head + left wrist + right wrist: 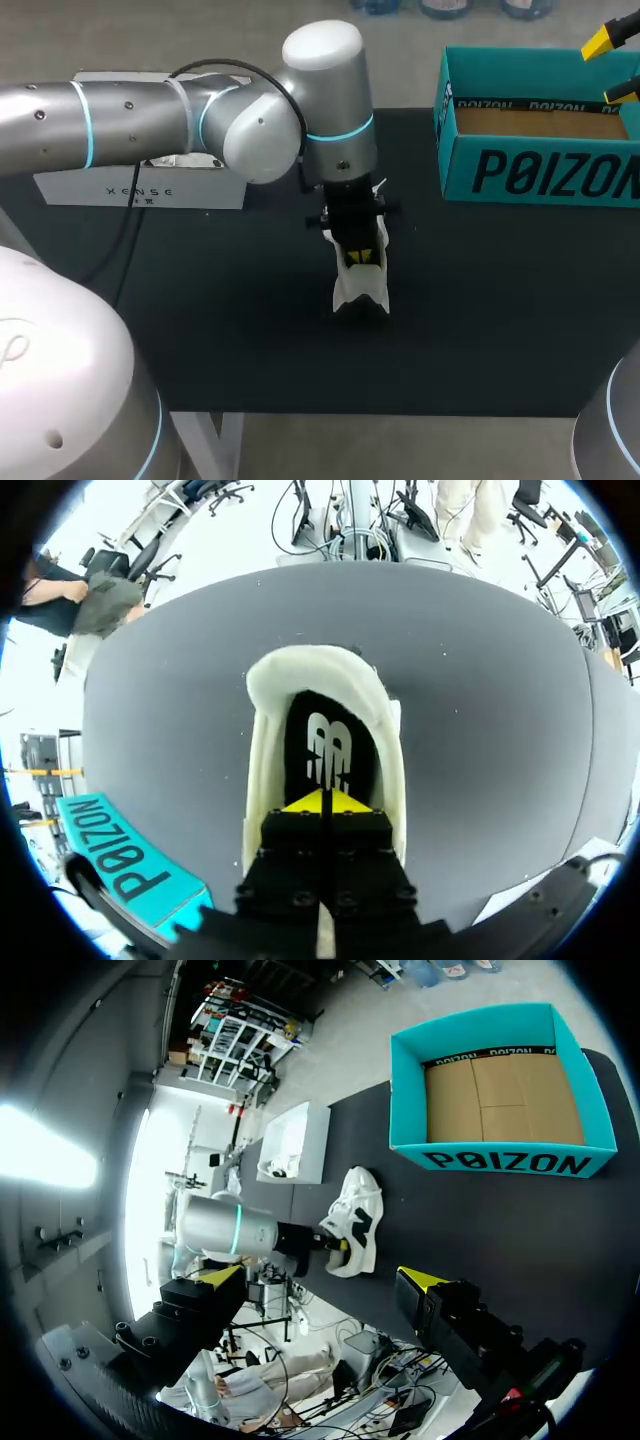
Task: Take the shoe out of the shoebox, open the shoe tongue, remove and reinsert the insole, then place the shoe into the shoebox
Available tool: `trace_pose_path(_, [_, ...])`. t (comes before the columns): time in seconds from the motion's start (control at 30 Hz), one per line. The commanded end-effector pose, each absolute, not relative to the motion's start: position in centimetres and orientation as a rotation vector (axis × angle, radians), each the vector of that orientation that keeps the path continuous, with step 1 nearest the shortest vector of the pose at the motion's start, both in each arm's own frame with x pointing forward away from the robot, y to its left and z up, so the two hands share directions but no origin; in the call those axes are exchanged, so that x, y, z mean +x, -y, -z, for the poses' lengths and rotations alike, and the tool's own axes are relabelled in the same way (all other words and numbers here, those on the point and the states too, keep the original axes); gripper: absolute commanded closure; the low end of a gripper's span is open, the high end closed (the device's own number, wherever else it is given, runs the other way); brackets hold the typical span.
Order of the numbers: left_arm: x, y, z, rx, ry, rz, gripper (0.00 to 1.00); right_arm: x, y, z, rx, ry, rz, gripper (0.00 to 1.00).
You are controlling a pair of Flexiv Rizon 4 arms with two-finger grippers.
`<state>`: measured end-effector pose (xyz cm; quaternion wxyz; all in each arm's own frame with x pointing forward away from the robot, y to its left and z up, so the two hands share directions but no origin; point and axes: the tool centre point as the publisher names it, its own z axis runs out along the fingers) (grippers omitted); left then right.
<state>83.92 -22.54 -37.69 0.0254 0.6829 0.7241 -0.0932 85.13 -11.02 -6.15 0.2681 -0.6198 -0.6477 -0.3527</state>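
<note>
A white shoe (pixel 358 285) stands on its sole at the middle of the dark table (pixel 250 330). It is out of the teal shoebox (pixel 540 175), which sits open at the far right with its cardboard floor bare. The left claw (pixel 325 802) stands inside the shoe's mouth, ringed by the padded collar (pixel 320 665). Its yellow tips are pressed together just above the black insole (pixel 328 745); whether they nip the insole's edge cannot be told. The right claw (pixel 322 1278) hangs high near the shoebox's far corner, fingers spread wide and holding nothing. A white box (pixel 140 185) lies at the table's far left, well apart from the shoe.

The shoe looks light, with a soft upper and a stiffer sole, so it would likely rise with the insole unless something pins it. The firm heel or the side of the sole seems the safest place to brace it. The insole appears thin and floppy and is probably best taken at its heel edge and peeled up. It may buckle or catch on the collar going back in. For the carry to the shoebox, a pinch across the collar rim, one finger inside and one outside, should hold.
</note>
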Motion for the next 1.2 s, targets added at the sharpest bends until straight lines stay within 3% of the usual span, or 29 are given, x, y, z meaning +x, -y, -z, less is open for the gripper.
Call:
trace_pose_path(0.03, [84.8,22.1,37.3,2.107,-2.235,0.298,1.0,85.3,11.0,6.2,-1.673,1.749,0.946,0.0])
trace_pose_path(0.07, [85.0,22.2,37.2,2.105,-2.237,0.302,0.96,85.3,11.0,6.2,-1.673,1.749,0.946,0.0])
trace_pose_path(0.1, [85.2,22.1,37.3,2.105,-2.237,0.301,0.76,85.3,11.0,6.2,-1.673,1.749,0.946,0.0])
trace_pose_path(0.17, [85.4,22.1,37.5,2.114,-2.239,0.287,0.89,85.3,11.0,6.2,-1.673,1.749,0.946,0.0])
trace_pose_path(0.2, [85.5,22.1,37.5,2.115,-2.237,0.288,0.89,85.3,11.0,6.2,-1.673,1.749,0.946,0.0])
trace_pose_path(0.37, [85.8,22.2,37.6,2.119,-2.233,0.275,0.68,85.3,11.0,6.2,-1.673,1.749,0.946,0.0])
trace_pose_path(0.57, [85.2,22.4,36.7,2.145,-2.222,0.267,0.63,85.3,11.0,6.2,-1.673,1.749,0.946,0.0])
trace_pose_path(0.7, [84.8,22.5,36.2,2.151,-2.217,0.24,0.5,85.3,11.0,6.2,-1.673,1.749,0.946,0.0])
trace_pose_path(0.73, [84.7,22.5,36.1,2.154,-2.218,0.228,0.33,85.3,11.0,6.2,-1.673,1.749,0.946,0.0])
trace_pose_path(0.77, [84.6,22.5,36.0,2.157,-2.218,0.219,0.25,85.3,11.0,6.2,-1.673,1.749,0.946,0.0])
trace_pose_path(0.9, [84.1,22.5,35.9,2.177,-2.209,0.18,0.11,85.3,11.0,6.2,-1.673,1.749,0.946,0.0])
trace_pose_path(1.2, [84.6,22.5,35.9,2.171,-2.204,0.149,0.0,85.3,11.0,6.2,-1.673,1.749,0.946,0.0])
